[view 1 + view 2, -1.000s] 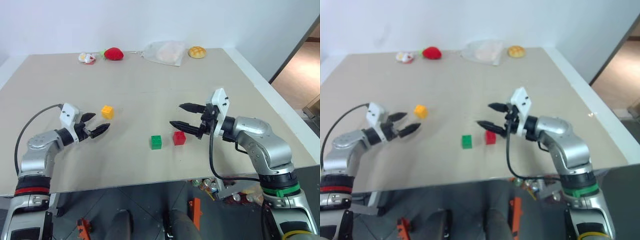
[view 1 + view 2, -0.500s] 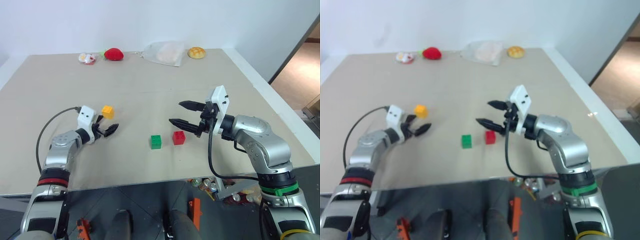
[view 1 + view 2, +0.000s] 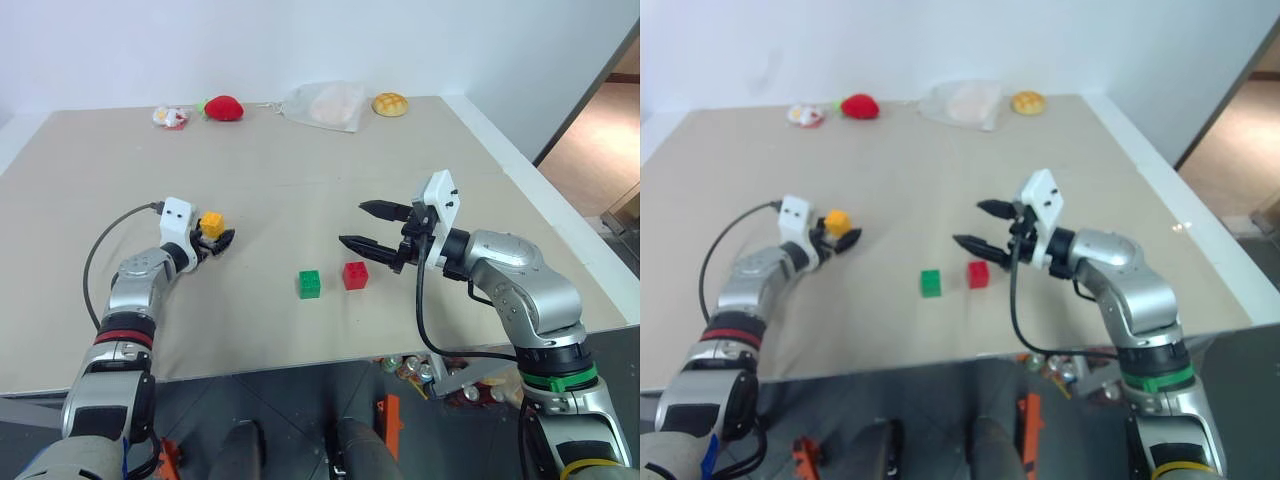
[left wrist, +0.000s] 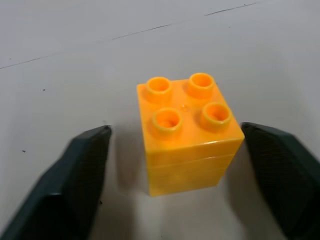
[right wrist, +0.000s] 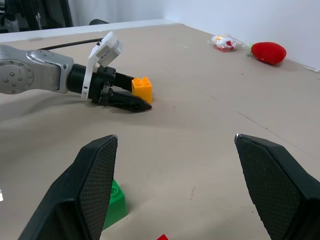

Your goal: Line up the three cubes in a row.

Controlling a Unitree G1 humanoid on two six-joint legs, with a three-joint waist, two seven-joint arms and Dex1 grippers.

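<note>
Now the yellow cube point(image 4: 187, 134) sits between my left gripper's point(image 4: 185, 165) spread fingers, gaps showing either side.

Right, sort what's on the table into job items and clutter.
For the job:
- yellow cube, between the left gripper's fingers
- green cube
- red cube

Just lying about, along the table's far edge:
- red strawberry plush
- bun
- clear plastic bag
- small white-and-red toy

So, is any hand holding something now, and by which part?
Nothing is held yet. The left hand has its fingers on both sides of the yellow cube, with gaps still visible. The right hand is open and empty.
</note>
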